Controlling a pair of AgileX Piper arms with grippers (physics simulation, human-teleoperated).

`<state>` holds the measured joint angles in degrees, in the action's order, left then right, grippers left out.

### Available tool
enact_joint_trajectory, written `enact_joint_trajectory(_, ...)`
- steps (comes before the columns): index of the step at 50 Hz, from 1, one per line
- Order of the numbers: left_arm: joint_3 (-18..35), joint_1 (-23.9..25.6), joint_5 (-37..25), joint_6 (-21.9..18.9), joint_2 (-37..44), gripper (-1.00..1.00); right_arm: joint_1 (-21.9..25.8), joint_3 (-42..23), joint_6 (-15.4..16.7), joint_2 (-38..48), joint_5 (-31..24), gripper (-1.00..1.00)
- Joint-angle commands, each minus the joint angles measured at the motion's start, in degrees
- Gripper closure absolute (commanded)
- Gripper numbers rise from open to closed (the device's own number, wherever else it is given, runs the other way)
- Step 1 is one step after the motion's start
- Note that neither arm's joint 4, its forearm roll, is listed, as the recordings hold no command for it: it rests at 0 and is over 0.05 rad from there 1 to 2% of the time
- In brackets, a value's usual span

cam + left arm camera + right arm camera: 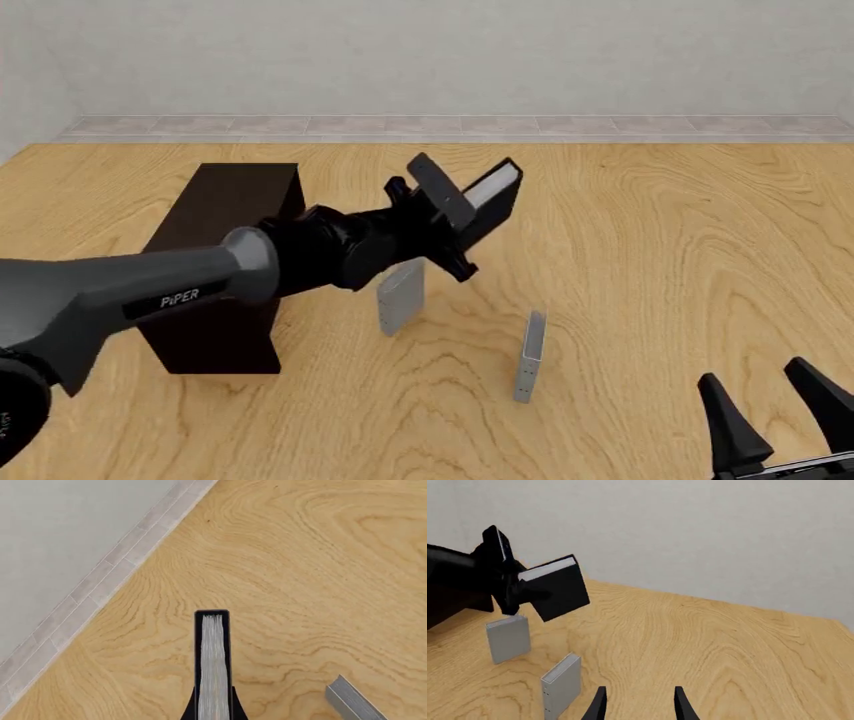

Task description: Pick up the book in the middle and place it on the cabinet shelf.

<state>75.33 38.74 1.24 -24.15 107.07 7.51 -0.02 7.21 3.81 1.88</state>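
The thick black book (491, 203) with white page edges hangs tilted in the air, and my left gripper (447, 222) is shut on it. In the left wrist view its page edge (213, 660) runs straight out from between the fingers. From the right wrist view the book (557, 587) shows above the table. The dark cabinet shelf (220, 250) stands to the left of the held book, its flat top bare. My right gripper (781, 405) is open low at the front right, holding nothing, as the right wrist view also shows (637, 702).
A small light grey book (400, 297) stands upright under the held book. A thin grey-blue book (530, 355) stands upright nearer the front. A grey book's corner (353, 700) shows in the left wrist view. A wall with a skirting (454, 126) borders the wooden surface's far side.
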Motion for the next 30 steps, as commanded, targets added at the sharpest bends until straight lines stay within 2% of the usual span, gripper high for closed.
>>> enact_joint_trajectory(1,-8.65,3.44,7.99,-0.64,-9.12,1.00,0.14,0.00,0.04,0.10,0.06,-1.00)
enact_joint_trajectory(3,-9.62,3.54,8.50,0.45,-10.80,1.00,0.20,0.00,0.04,0.21,0.13,-1.00)
enact_joint_trajectory(8,-11.89,3.61,9.57,-0.20,-13.20,1.00,0.24,0.00,0.05,0.31,0.19,-1.00)
enact_joint_trajectory(9,-13.43,3.41,11.04,-2.93,-14.22,1.00,0.25,0.00,0.06,0.35,0.21,-1.00)
enact_joint_trajectory(11,-13.89,3.43,11.24,-3.13,-14.84,1.00,0.25,0.00,0.01,0.33,0.21,-1.00)
enact_joint_trajectory(14,-16.52,2.61,13.24,-7.35,-17.10,1.00,0.28,0.00,0.03,0.16,0.11,-1.00)
enact_joint_trajectory(17,-17.78,2.55,13.38,-8.98,-18.73,1.00,0.28,0.00,0.03,0.11,0.08,-1.00)
enact_joint_trajectory(20,-18.43,1.91,13.00,-8.96,-20.54,1.00,0.55,0.00,0.22,0.21,0.15,-1.00)
enact_joint_trajectory(23,-21.15,2.11,15.42,-13.76,-21.55,1.00,0.60,0.00,0.25,0.15,0.12,-1.00)
enact_joint_trajectory(25,-22.19,1.59,16.13,-15.55,-22.57,1.00,0.53,0.00,0.19,0.02,0.05,-1.00)
enact_joint_trajectory(29,-21.13,0.70,13.80,-14.30,-24.75,1.00,0.60,0.00,0.21,-0.07,0.00,-1.00)
enact_joint_trajectory(30,-21.77,-0.04,14.60,-16.20,-25.39,1.00,0.61,0.00,0.22,-0.12,-0.03,-1.00)
